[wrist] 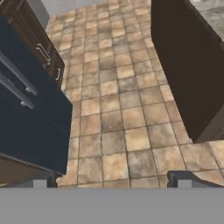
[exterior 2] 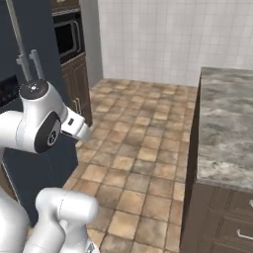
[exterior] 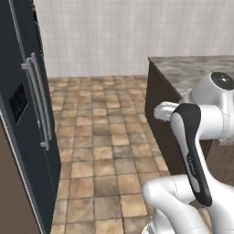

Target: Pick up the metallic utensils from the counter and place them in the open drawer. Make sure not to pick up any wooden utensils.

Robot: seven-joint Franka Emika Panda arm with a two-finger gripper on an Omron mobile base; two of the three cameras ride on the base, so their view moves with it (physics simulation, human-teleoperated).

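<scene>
The counter (exterior: 194, 68) (exterior 2: 227, 123) is a grey-brown marbled top over dark brown cabinets, on the right; its near corner shows in the hand view (wrist: 213, 12). My gripper (wrist: 111, 184) hangs over the tiled floor, left of the counter's dark end panel (wrist: 183, 65). It is open, with the two dark fingertips (wrist: 40, 183) far apart and nothing between them. The metallic utensils, the wooden utensils and the open drawer are out of view.
A tall dark blue fridge (exterior: 27, 114) (wrist: 30, 122) with long grey handles stands on the left. A wall oven (exterior 2: 66, 34) sits beyond it. Shut drawer fronts (exterior 2: 232, 227) lie under the counter. Tan floor tiles (exterior: 100, 137) span the aisle between.
</scene>
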